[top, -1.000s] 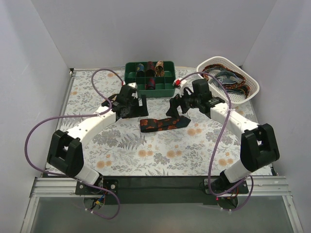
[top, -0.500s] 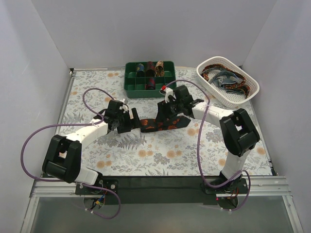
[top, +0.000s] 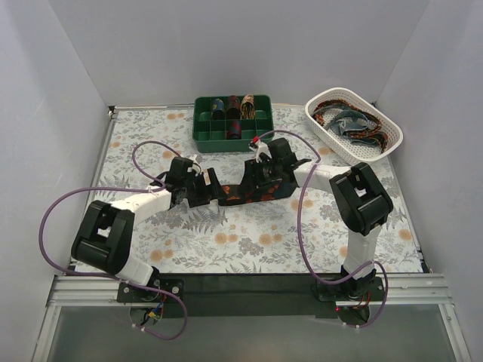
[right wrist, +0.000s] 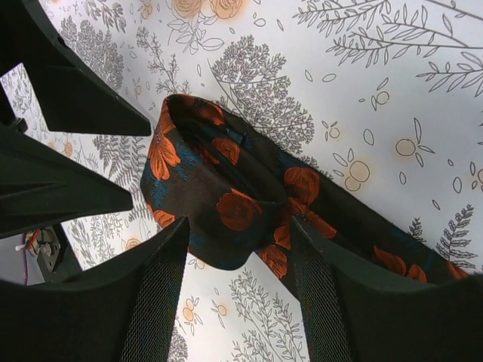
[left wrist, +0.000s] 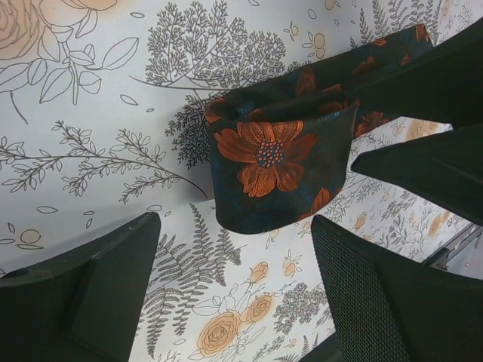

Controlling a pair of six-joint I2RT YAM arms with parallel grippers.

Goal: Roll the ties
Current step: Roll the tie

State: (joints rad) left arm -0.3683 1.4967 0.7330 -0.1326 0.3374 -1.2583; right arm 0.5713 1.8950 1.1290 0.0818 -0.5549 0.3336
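Tie end sits between open, empty left gripper and right gripper (seemingly untouched).

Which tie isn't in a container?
The dark orange-flowered tie on the floral mat; the rest are in the green organizer or white basket.

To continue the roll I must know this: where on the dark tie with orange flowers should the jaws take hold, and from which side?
Grip the folded-over end of the tie, where the fabric stands up as a small loop; the rest lies flat on the table and gives no edge. Probably come from the left, where the left gripper faces that loop, jaws open.
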